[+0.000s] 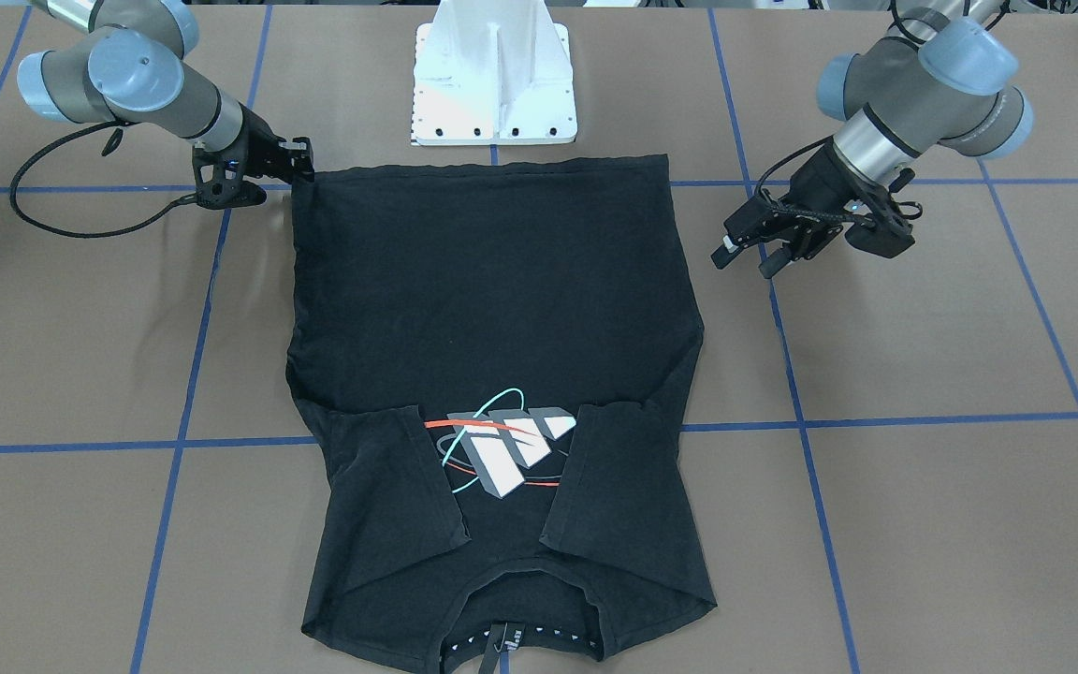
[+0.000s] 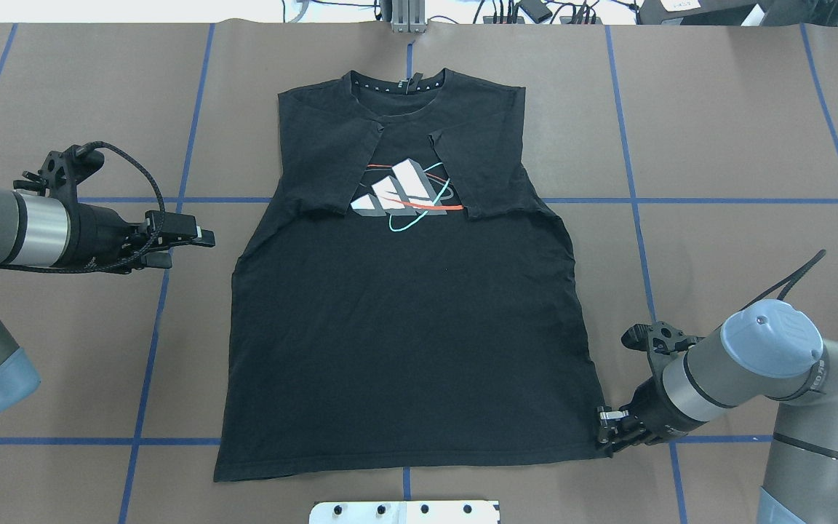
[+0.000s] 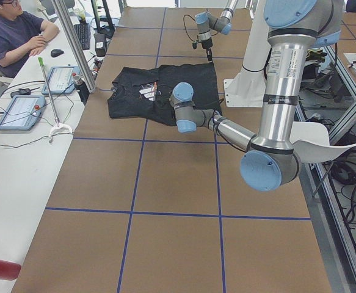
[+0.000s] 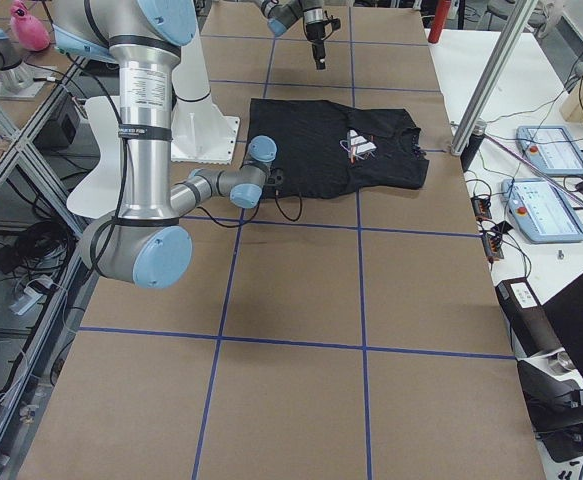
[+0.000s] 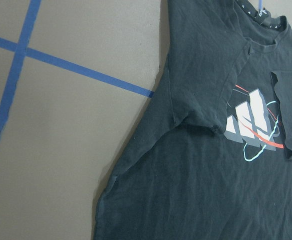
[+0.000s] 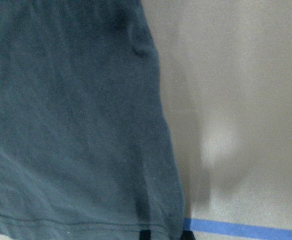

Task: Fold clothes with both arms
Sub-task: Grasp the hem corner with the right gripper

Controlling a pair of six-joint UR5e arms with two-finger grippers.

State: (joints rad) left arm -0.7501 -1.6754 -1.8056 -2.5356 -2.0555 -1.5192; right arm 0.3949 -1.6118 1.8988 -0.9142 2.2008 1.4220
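Note:
The black T-shirt (image 2: 404, 327) lies flat on the brown table with its logo (image 2: 404, 193) facing up. Both sleeves are folded inward and the hem is toward the robot's base. My right gripper (image 2: 606, 431) sits low at the hem's corner on my right and is closing on it, still partly open. In the front-facing view that corner rises to the right gripper (image 1: 301, 167). The right wrist view shows the T-shirt (image 6: 70, 125) edge and corner close up. My left gripper (image 2: 201, 236) hovers open beside the shirt's left edge, apart from the cloth. The left wrist view shows the T-shirt (image 5: 211, 190) and logo (image 5: 251, 125).
The white pedestal base (image 1: 494, 84) stands just behind the hem. Blue tape lines (image 2: 150, 349) cross the table. At the table's far end, a seated person (image 3: 13, 36) is beside a white side table with tablets (image 3: 20, 111) and cables.

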